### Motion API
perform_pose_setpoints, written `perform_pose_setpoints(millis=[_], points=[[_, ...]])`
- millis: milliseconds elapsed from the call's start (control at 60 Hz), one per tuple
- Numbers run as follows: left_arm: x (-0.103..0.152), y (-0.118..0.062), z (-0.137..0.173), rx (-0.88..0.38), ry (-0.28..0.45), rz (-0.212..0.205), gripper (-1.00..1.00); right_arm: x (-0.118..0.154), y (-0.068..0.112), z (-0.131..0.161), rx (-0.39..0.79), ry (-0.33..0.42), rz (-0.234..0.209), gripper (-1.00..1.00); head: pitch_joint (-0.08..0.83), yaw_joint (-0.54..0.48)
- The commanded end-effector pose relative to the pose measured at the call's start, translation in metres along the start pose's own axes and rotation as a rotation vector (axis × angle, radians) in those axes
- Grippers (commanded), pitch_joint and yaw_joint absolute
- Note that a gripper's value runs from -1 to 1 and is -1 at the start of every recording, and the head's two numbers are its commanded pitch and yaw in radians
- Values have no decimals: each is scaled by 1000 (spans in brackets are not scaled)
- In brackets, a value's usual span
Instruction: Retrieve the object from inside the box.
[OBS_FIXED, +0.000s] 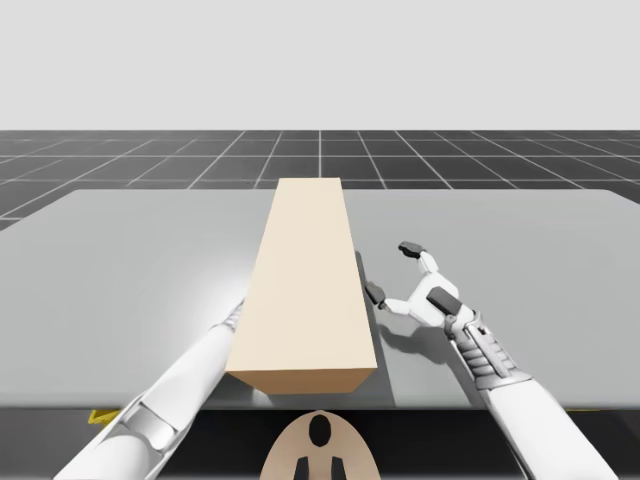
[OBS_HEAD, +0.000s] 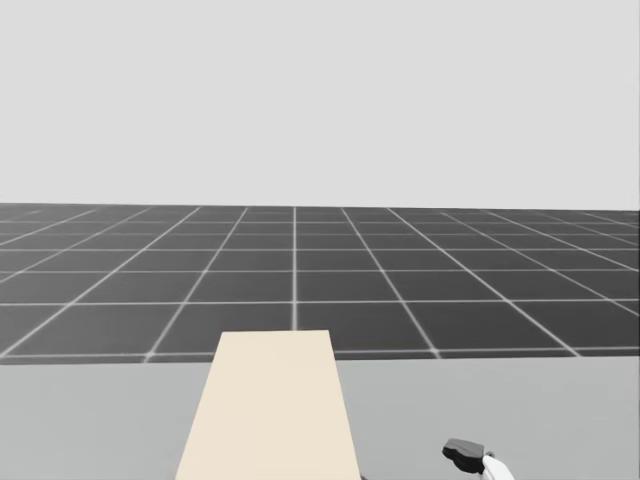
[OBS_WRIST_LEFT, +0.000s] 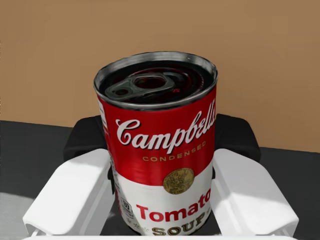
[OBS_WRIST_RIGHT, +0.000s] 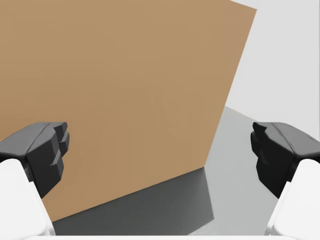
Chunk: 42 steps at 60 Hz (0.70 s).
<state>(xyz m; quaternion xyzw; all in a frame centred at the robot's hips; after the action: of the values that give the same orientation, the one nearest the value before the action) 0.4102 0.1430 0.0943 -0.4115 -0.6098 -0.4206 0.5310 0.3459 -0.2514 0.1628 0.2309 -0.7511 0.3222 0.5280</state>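
Step in hand, as I judge it: grasp made, withdrawal pending. Left jaws are clamped on the upright red-and-white can (OBS_WRIST_LEFT: 160, 150), a finger on either side, with the tan box (OBS_FIXED: 305, 290) wall just ahead, so the can is apparently inside. Next move calls for drawing it out clear of the wall; right jaws gape wide, empty, facing the box's outer wall over the surface (OBS_FIXED: 120, 260).

Smooth white arms (OBS_FIXED: 180, 385), grey ribbed wrists (OBS_FIXED: 485, 355), white fingers (OBS_WRIST_LEFT: 70, 195) tipped black.
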Motion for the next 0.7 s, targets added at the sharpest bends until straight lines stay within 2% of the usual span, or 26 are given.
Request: perform_pose_setpoints(millis=[17,250,450,700], points=[[15,3,36,22,-46,-3,1000,1,-1,2,1,0,3,-1000,47,-55],[49,10,104,123,-86,-72,1000,1,-4,6,14,-3,9,-1000,49,-53],[61,5,142,154,-82,-126,1000,1,-4,8,24,-3,14,-1000,48,-52],[85,8,182,252,-121,-180,1000,1,-6,11,23,-5,19,-1000,46,-55]])
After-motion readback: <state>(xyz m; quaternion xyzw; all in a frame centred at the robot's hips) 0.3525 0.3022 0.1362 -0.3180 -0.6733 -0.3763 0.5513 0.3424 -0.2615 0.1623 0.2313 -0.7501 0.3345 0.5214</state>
